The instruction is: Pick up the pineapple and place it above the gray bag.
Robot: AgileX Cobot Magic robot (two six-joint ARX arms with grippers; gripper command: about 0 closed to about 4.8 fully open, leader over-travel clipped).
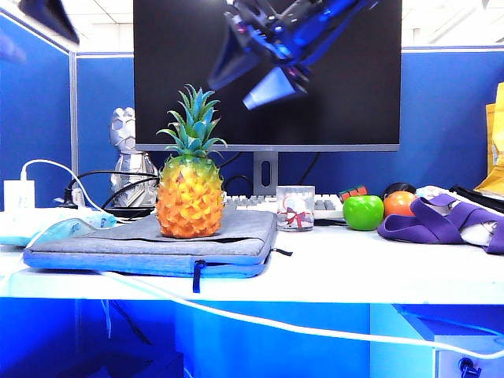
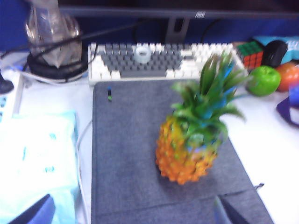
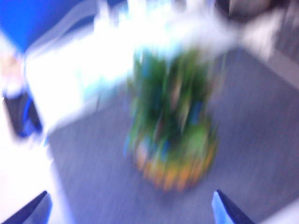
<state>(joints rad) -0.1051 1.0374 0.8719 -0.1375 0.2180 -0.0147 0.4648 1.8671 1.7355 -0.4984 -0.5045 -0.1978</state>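
Observation:
The pineapple stands upright on the gray bag, orange-yellow with a spiky blue-green crown. It also shows in the left wrist view as the pineapple on the gray bag, and blurred in the right wrist view as the pineapple. My right gripper hangs open to the right of the crown, about level with its top, well clear of it, with nothing between its fingers. My left gripper is open and empty, held back over the bag's near edge. In the exterior view only its dark tip shows at the top left.
A monitor and keyboard stand behind the bag. A glass jar, a green apple, an orange fruit and purple fabric lie to the right. A silver figurine, a pale blue packet and a white cable are at the left and front.

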